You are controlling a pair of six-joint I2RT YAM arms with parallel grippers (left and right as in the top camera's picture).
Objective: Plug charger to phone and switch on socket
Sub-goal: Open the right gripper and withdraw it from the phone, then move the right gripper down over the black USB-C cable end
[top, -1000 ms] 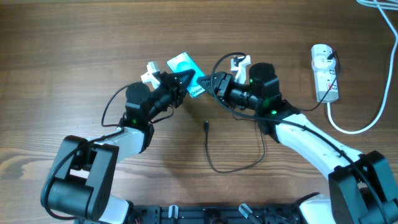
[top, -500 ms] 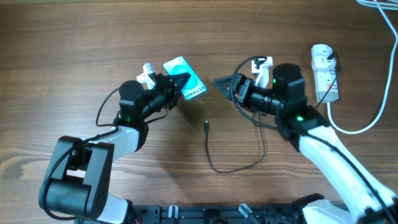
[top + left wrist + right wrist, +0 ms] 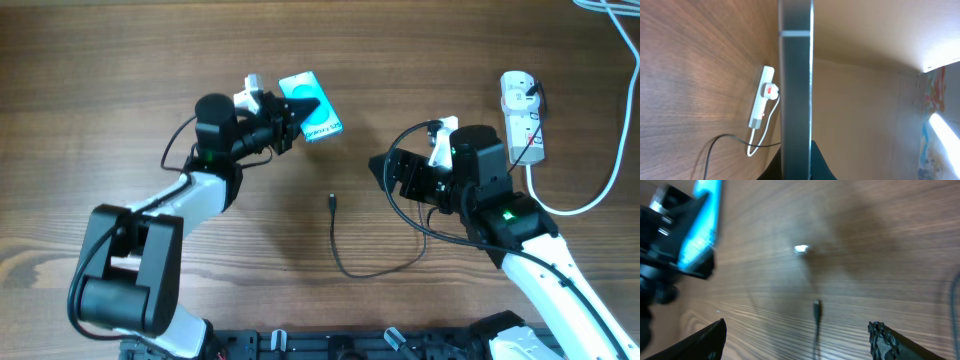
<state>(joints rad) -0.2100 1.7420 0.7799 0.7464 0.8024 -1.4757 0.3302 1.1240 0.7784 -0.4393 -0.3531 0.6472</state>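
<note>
Charger (image 3: 333, 235) lies on the table (image 3: 100, 60) at mid-frame, its tip (image 3: 331, 203) pointing up-frame, just left of and below the nearer right end effector (image 3: 378, 168), which is spread wide and empty. Left end effector (image 3: 292, 115) clenches the phone (image 3: 312, 103), upper centre.

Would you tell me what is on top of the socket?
The charger plug sits at the far end of the socket. Its prongs are hidden, and whether the socket is switched on is too small to tell.
</note>
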